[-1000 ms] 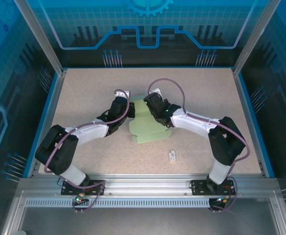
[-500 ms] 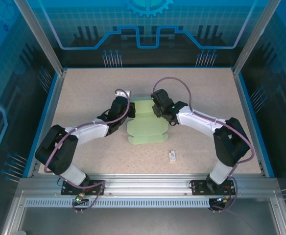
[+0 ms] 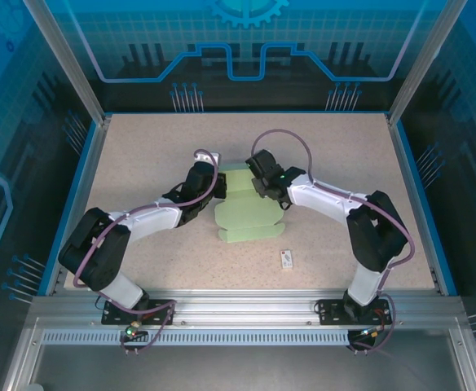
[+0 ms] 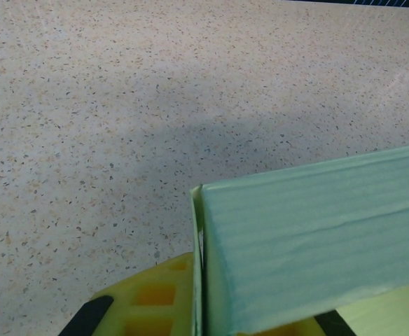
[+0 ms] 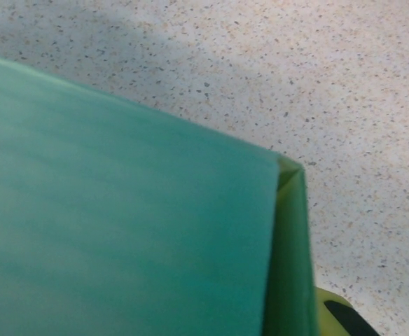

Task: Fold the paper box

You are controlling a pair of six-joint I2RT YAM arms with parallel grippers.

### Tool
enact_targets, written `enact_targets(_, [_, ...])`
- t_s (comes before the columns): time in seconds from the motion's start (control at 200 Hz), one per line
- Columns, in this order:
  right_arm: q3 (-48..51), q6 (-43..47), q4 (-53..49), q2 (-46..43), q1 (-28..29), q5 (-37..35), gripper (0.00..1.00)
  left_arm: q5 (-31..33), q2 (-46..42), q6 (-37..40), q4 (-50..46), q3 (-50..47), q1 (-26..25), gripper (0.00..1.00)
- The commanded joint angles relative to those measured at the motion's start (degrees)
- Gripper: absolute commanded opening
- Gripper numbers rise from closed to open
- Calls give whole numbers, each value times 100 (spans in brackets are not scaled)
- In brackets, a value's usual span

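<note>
Beyond the white tag (image 3: 287, 259), the paper box (image 3: 246, 218) lies half-formed — left gripper (image 4: 201, 311) clamped on its edge, right gripper (image 3: 259, 186), grip indeterminate, swung back over it — flap re-creasing, fold judged unfinished.

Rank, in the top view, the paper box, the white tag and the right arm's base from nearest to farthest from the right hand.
1. paper box: at the right hand, mid-table.
2. white tag: toward the front, right of the box.
3. right arm's base: near edge, far right.
</note>
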State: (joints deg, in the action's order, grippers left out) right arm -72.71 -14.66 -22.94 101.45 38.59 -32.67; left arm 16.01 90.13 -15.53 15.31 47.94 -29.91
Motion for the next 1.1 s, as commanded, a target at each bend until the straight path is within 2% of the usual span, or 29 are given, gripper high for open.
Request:
enact_targets(0.0, [-107, -93, -781, 268, -80, -1080, 18, 101, -19, 29, 95, 223, 48, 6])
enact_targets(0.17, [-208, -194, -989, 415, -64, -1536, 19, 117, 4, 24, 99, 200, 53, 6])
enact_targets(0.31, [-275, -180, -1057, 462, -79, -1615, 19, 121, 30, 28, 98, 217, 47, 6])
enact_targets(0.455, [-134, 7, -649, 148, -109, -667, 24, 126, 66, 24, 112, 218, 47, 6])
enact_targets(0.645, [-42, 162, -301, -259, -115, 490, 37, 136, 142, 32, 132, 218, 48, 6])
enact_targets(0.936, [115, 115, -55, -732, -180, 1506, 60, 135, 269, 118, 121, 228, 53, 6])
enact_targets(1.096, [245, 94, -9, -1033, -321, 2109, 65, 78, 321, 213, -79, 283, 52, 6])
